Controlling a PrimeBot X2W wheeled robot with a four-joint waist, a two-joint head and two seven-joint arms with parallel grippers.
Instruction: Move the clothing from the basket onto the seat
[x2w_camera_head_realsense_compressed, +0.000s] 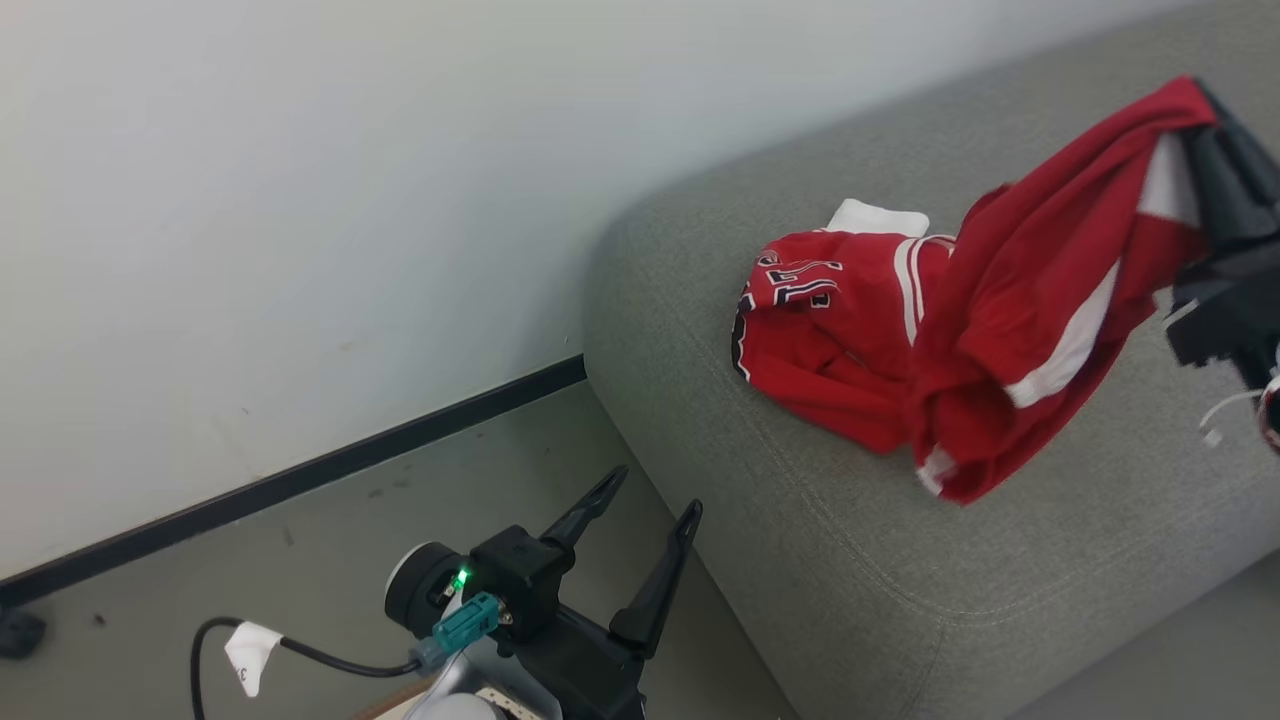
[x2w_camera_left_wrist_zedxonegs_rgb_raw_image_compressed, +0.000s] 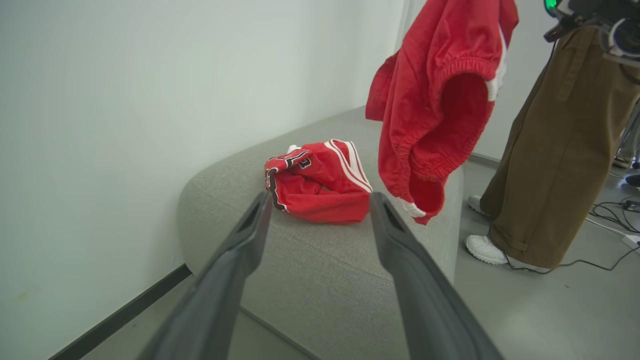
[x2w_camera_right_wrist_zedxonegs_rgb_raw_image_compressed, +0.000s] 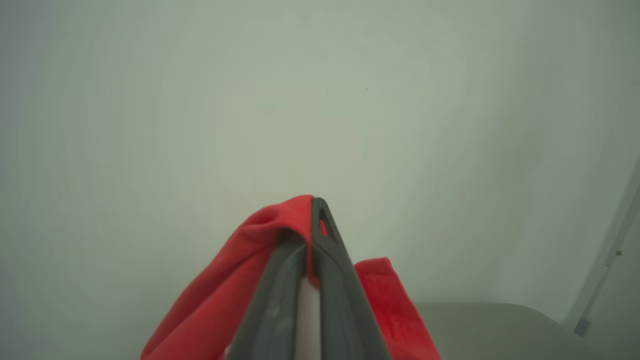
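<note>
The right end effector (x2w_camera_right_wrist_zedxonegs_rgb_raw_image_compressed: 315, 212) pinched red clothing (x2w_camera_head_realsense_compressed: 1040, 300) over the seat (x2w_camera_head_realsense_compressed: 850, 560) — the left end effector (x2w_camera_head_realsense_compressed: 656, 490) was spread wide.

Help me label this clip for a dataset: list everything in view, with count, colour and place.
seat: one, grey, against the wall.
jersey: one, red with white trim and black numerals, crumpled on the seat.
shorts: one, red with white stripe, hanging from the right gripper above the seat.
skirting: one, black, along the wall's foot.
person: one, brown trousers, white shoes, standing beyond the seat.
cables: several, dark, floor near the person.
left gripper: one, dark, open, low beside the seat.
right gripper: one, dark, shut on the shorts.
</note>
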